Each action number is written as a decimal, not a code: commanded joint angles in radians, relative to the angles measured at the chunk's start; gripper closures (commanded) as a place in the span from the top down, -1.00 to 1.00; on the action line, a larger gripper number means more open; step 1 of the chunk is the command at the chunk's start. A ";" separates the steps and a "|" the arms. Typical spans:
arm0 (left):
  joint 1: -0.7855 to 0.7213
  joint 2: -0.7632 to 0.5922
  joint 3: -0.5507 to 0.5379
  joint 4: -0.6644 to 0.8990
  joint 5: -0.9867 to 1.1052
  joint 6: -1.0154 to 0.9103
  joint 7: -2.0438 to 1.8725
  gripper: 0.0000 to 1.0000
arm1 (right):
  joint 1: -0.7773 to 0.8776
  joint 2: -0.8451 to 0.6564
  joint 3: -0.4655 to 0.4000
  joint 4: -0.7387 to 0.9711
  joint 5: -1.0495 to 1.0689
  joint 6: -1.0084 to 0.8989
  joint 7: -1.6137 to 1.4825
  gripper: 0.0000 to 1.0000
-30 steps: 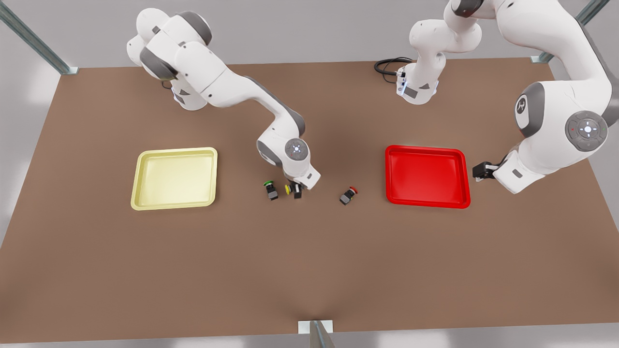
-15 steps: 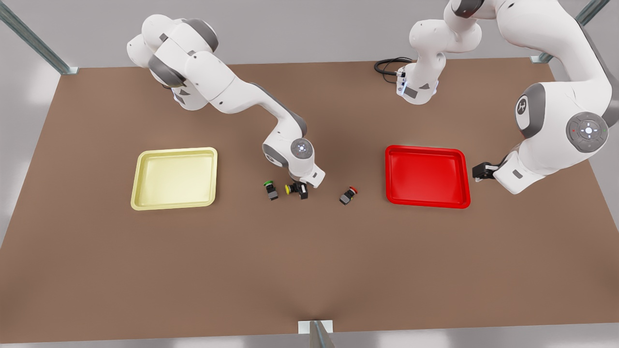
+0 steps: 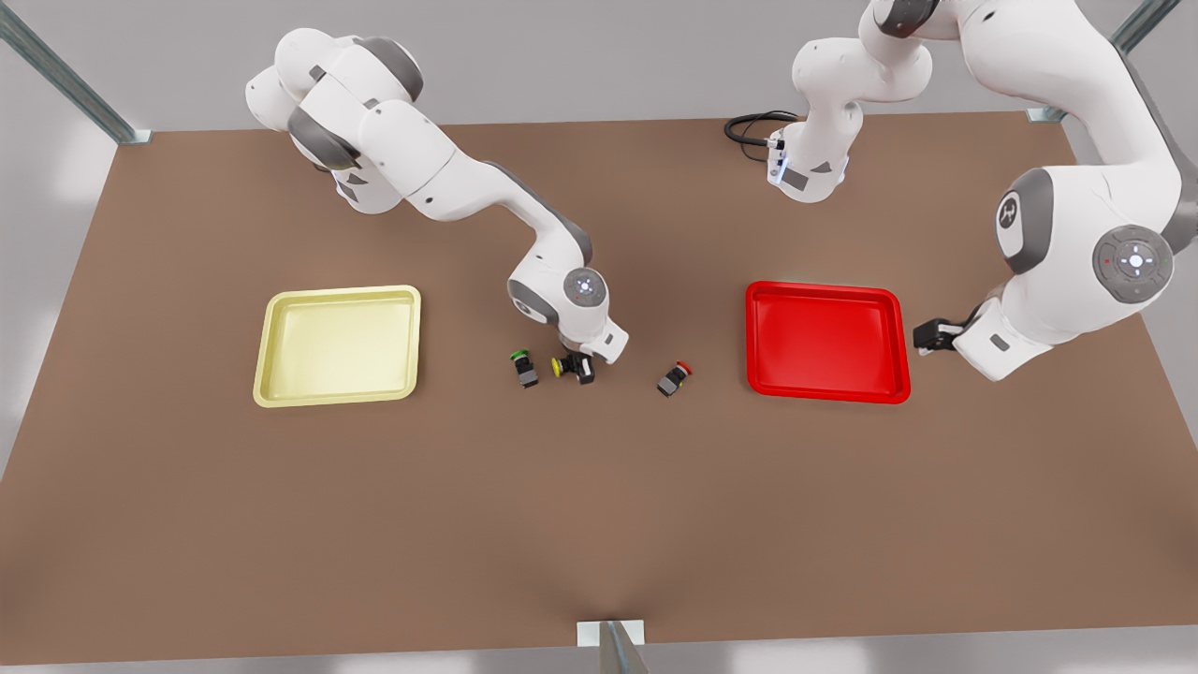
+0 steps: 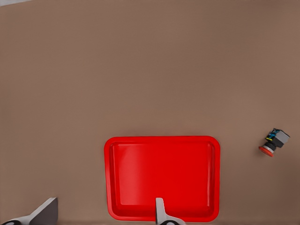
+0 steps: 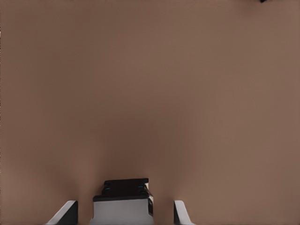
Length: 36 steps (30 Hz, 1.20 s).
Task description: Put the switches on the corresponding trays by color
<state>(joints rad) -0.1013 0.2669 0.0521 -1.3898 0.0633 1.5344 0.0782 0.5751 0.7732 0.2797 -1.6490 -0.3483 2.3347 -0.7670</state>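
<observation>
Right gripper [image 3: 582,364] straddles the yellow-capped switch [image 3: 569,366], jaws open beside its body; left gripper [image 3: 928,334] waits open beyond the red tray [image 3: 827,393].

Brown table [image 3: 599,505], matte, plain surface. Green-capped switch [image 3: 524,367] sits on it near the middle, dark body, lying roughly toward the camera. Black cable [image 3: 749,126] coiled at the far edge of the table. Metal frame struts: one at far corner on the front view's left [image 3: 65,80], one at far right corner [image 3: 1137,28], one post at near edge centre [image 3: 613,646]. Grey wall [image 3: 599,56] behind.
</observation>
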 commanded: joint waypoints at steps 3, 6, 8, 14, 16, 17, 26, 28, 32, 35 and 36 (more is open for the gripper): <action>0.000 0.000 0.000 0.000 -0.013 0.000 0.000 1.00 | 0.000 0.000 0.000 0.002 -0.001 0.000 -0.002 0.36; 0.002 0.000 0.002 0.002 -0.017 0.001 0.000 1.00 | 0.000 0.005 -0.001 0.002 0.000 0.000 -0.002 0.25; 0.002 0.000 0.015 0.003 -0.017 0.003 0.000 1.00 | 0.000 0.005 -0.001 0.002 0.000 0.000 -0.002 0.20; 0.000 -0.002 0.017 0.003 -0.016 0.010 0.000 1.00 | 0.000 0.005 -0.001 0.002 0.000 -0.002 -0.003 0.18; 0.000 -0.002 0.017 0.002 -0.016 0.016 0.000 1.00 | 0.000 0.005 -0.001 0.002 0.000 -0.002 -0.003 0.18; 0.000 0.000 0.017 0.002 -0.017 0.018 0.000 1.00 | 0.000 0.005 -0.001 0.002 0.000 -0.002 -0.003 0.17; -0.001 0.011 0.017 -0.002 -0.017 0.023 -0.002 1.00 | 0.000 0.003 -0.001 0.000 0.000 -0.002 -0.005 0.10; -0.001 0.014 0.017 -0.002 -0.017 0.023 -0.003 1.00 | 0.000 0.003 -0.001 0.000 0.000 -0.002 -0.006 0.09; -0.001 0.014 0.015 -0.002 -0.019 0.023 -0.003 1.00 | 0.000 0.003 -0.001 0.002 0.000 -0.002 -0.005 0.04; -0.001 0.017 0.015 -0.002 -0.019 0.023 -0.003 1.00 | -0.001 -0.002 -0.002 -0.002 0.000 -0.008 -0.006 0.04; -0.001 0.017 0.015 -0.002 -0.019 0.023 -0.003 1.00 | -0.003 -0.005 -0.002 -0.002 0.000 -0.011 -0.006 0.04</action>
<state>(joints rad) -0.1028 0.2839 0.0675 -1.3913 0.0448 1.5570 0.0752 0.5738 0.7651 0.2783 -1.6514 -0.3478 2.3211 -0.7727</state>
